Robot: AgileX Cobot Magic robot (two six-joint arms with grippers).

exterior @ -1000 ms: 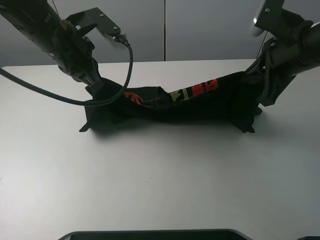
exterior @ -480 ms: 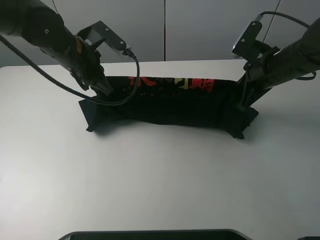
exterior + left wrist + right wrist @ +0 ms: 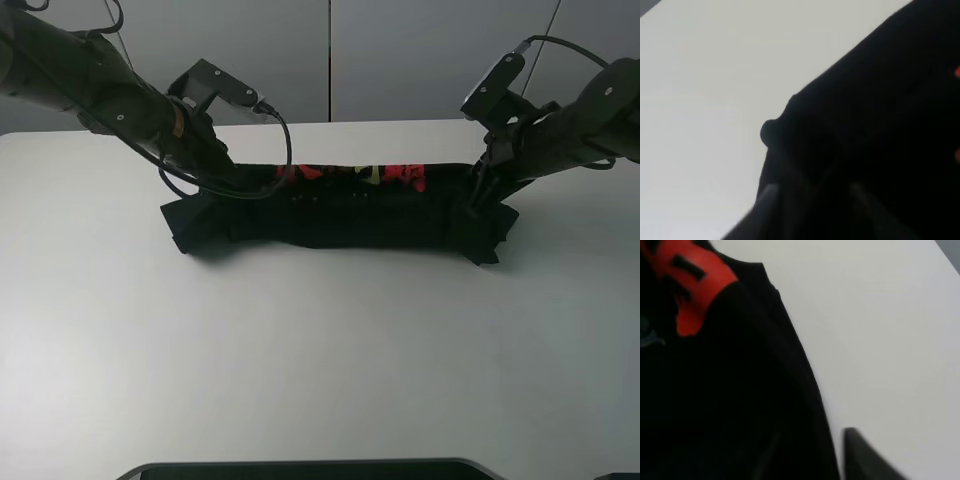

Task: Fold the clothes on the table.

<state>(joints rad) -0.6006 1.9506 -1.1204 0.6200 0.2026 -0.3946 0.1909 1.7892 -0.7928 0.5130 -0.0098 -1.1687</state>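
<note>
While the black garment [image 3: 350,215] lies as a long, limp band across the far half of the table [image 3: 300,350], lay both ends down evenly, keeping your fold edge straight. The left gripper [image 3: 215,175] and right gripper [image 3: 485,185] sit low over the table's far side; you cannot tell whether either clamps cloth. Matte, soft fabric; red print [image 3: 400,175].

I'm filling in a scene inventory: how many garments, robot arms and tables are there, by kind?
Black cloth garment with red and yellow print: 1
Black robot arms: 2, the left arm and the right arm
White table: 1
Total: 4
</note>
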